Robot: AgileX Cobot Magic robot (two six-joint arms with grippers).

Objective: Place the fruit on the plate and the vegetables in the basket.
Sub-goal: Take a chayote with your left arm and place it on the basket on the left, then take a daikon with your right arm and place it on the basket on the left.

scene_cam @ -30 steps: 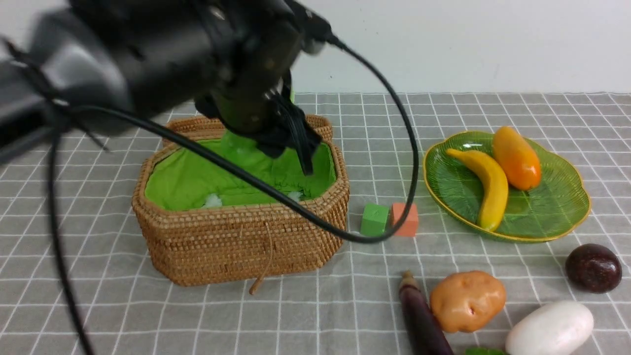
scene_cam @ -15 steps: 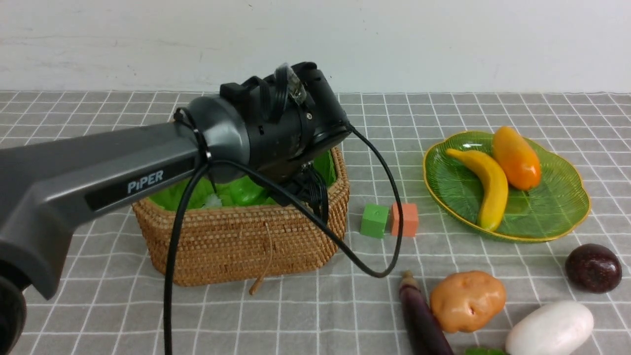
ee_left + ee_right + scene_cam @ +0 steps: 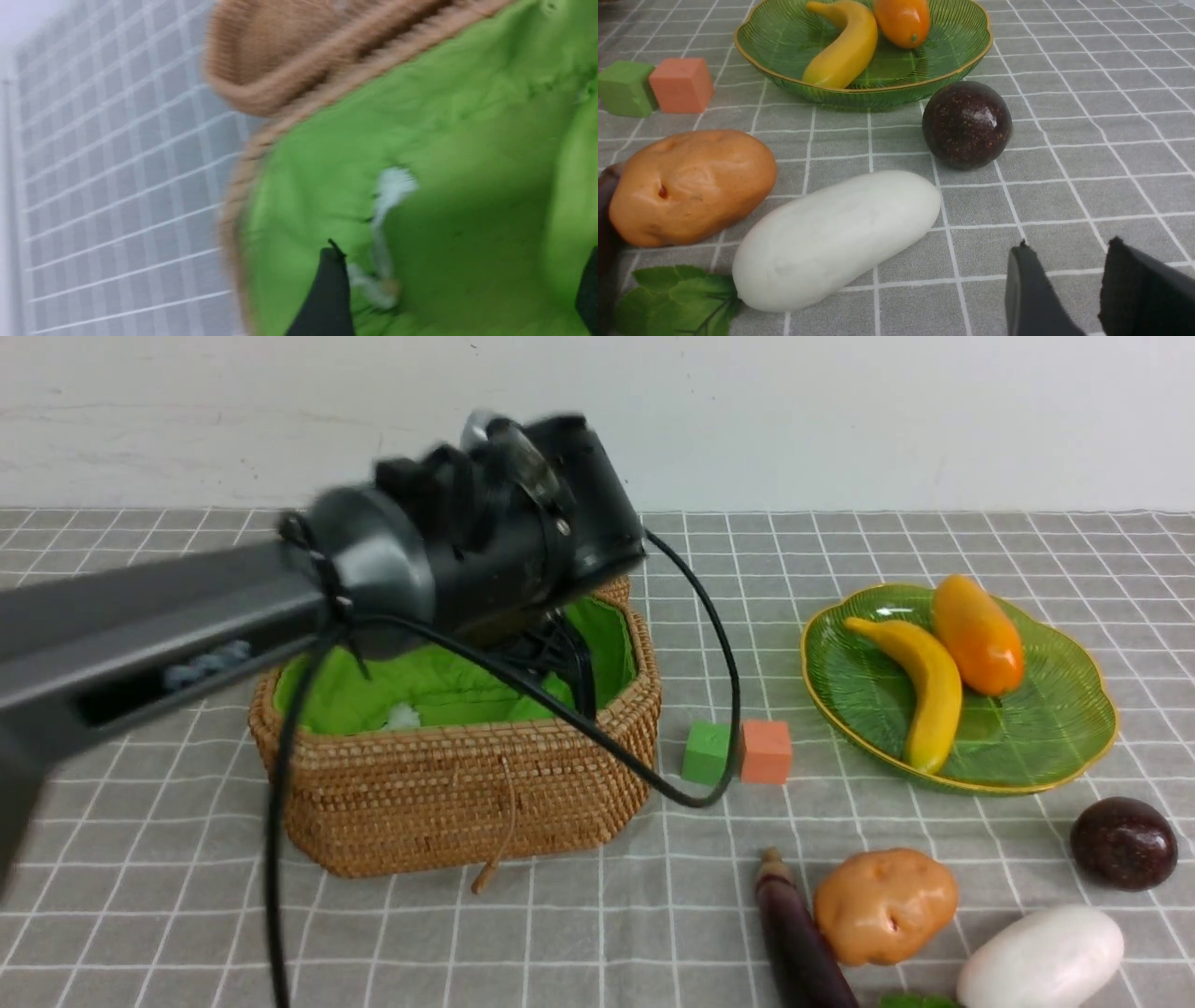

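Left hand (image 3: 571, 677) is dipped into the basket (image 3: 448, 793) with its fingers spread wide and nothing clamped (the wrist view is blurry, only green lining and a bit of crumpled white show between them). The plate (image 3: 1055, 728) sits at the basket's 3 o'clock, with the banana (image 3: 920, 686) and mango (image 3: 978, 635) on it. The maroon fruit (image 3: 1123, 843) is on the bench (image 3: 597, 933) at the plate's 5 o'clock. The potato (image 3: 885, 905) has the eggplant (image 3: 798, 943) just beside it at 9 and the white oval (image 3: 1041, 959) at 4. Right hand (image 3: 1069, 245) hovers low near the oval, released, holding nothing.
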